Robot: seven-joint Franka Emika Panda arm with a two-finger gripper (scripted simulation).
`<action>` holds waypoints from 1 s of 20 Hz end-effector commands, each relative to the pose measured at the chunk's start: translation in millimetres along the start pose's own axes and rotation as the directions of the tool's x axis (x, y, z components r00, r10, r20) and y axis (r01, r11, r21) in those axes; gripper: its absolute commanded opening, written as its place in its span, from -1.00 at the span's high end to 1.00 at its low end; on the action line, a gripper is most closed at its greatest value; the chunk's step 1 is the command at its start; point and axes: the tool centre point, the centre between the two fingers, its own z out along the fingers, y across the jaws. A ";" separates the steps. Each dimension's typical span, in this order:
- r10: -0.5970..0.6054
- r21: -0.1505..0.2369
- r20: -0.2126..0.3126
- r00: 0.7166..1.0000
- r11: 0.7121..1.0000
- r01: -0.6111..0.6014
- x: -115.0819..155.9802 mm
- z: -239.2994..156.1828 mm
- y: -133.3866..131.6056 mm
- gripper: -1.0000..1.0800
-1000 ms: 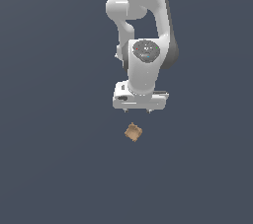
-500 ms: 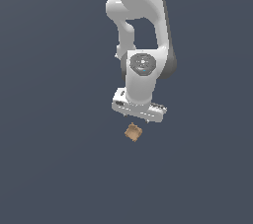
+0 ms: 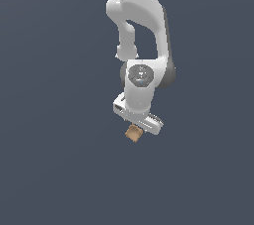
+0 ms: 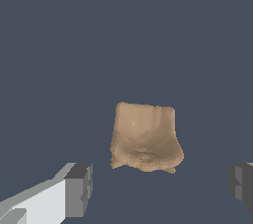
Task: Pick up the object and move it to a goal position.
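Object: small tan-brown block [image 3: 133, 133] with uneven edges, roughly cube-shaped; sits just below the middle of the exterior frame, on the plain dark grey-blue surface.
Object, wrist view: the block [image 4: 146, 138] fills the lower centre of the picture; its sides are ragged and its face looks slightly hollowed.
Claw: white claw [image 3: 137, 126] directly above the block, its body tilted, lower toward the exterior view's right.
Claw state: spread apart; in the wrist view the two dark grey fingertips [image 4: 79, 189] stand well apart on either side of the block, neither touching it.
Claw, relation to object: the block lies between the fingertips' lines, nearer the one shown with the white finger body; gaps are visible on both sides.
Contact in exterior view: the claw's underside overlaps the block's upper edge; whether they touch cannot be told from this angle.
Arm: white Panda arm [image 3: 141, 35] descends from the top centre of the exterior frame, wrist joint facing the camera.
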 end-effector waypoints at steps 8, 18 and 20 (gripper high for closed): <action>0.101 0.002 -0.005 0.995 0.995 -0.101 7.1 9.7 -1.8 -0.92; 0.101 0.002 -0.005 0.995 0.995 -0.101 6.7 28.1 -1.4 -0.92; 0.103 0.002 -0.005 0.995 0.995 -0.103 6.5 39.6 -1.2 -0.92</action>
